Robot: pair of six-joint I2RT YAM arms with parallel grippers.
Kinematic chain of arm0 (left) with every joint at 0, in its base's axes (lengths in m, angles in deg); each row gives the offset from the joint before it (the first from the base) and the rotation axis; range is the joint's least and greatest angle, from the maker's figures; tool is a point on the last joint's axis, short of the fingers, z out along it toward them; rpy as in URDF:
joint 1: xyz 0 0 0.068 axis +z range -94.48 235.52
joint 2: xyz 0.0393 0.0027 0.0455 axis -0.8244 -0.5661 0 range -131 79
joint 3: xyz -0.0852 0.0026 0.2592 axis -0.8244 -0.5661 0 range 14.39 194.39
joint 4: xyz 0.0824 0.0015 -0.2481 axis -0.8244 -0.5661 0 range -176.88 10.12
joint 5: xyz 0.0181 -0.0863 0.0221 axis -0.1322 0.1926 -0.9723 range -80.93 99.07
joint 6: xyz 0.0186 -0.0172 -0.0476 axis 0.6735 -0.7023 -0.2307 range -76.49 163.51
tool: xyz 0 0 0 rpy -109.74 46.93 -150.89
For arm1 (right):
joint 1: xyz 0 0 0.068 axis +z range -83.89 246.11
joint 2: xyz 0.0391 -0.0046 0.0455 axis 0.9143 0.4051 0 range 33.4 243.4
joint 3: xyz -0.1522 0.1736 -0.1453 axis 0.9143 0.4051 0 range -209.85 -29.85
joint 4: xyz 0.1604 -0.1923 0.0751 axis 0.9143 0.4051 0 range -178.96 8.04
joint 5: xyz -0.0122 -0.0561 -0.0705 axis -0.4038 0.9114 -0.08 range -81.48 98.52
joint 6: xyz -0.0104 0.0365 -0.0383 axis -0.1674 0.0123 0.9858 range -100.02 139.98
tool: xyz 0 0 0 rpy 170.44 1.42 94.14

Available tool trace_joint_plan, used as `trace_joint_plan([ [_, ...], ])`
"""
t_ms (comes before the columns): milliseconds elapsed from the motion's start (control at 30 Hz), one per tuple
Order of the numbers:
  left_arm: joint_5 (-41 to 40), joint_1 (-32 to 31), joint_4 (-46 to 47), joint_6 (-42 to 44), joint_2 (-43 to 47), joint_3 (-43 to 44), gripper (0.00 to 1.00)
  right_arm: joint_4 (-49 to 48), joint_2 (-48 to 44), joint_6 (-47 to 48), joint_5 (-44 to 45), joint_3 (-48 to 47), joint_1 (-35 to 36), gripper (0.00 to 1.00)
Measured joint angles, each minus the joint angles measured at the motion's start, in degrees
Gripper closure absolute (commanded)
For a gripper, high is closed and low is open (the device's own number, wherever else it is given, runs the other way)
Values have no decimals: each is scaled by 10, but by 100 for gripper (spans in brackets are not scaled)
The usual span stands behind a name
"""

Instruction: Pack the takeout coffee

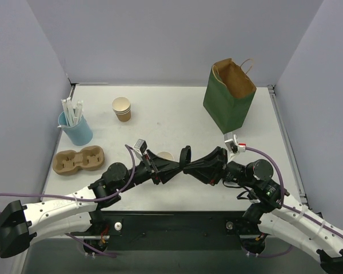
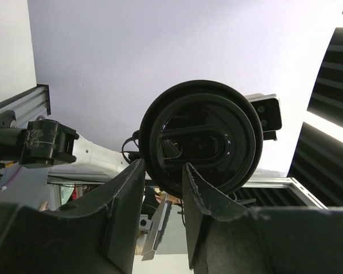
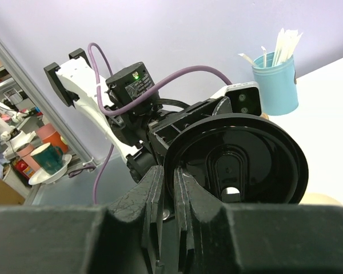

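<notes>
Near edge is pretty much jammed: the middle is taken up by both arms, with a black lid (image 1: 186,155) caught between the left gripper (image 2: 164,165) and right gripper (image 3: 168,171), and an open paper cup (image 1: 164,155) tucked just behind. Counted from there, 12 o'clock is left wide open. 1 o'clock is blocked by the green bag (image 1: 228,96), mouth open upward. A tan cup (image 1: 122,108) is parked at 11, the blue straw cup (image 1: 75,128) at 10, and the cup carrier (image 1: 79,160) at 9.

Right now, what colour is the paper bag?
The bag is green, brown inside; top external view.

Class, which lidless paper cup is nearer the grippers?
The near cup, half hidden behind the left arm beside the black lid; the far cup stands alone.
</notes>
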Motion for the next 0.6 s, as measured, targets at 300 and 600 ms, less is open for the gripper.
trace_joint_plan([
  [300,-14,-2,2,-31,2,-13,61,1,0,6,4,14,5,93],
  [600,-16,-2,19,-57,-1,-24,84,-14,0,8,7,17,11,92],
])
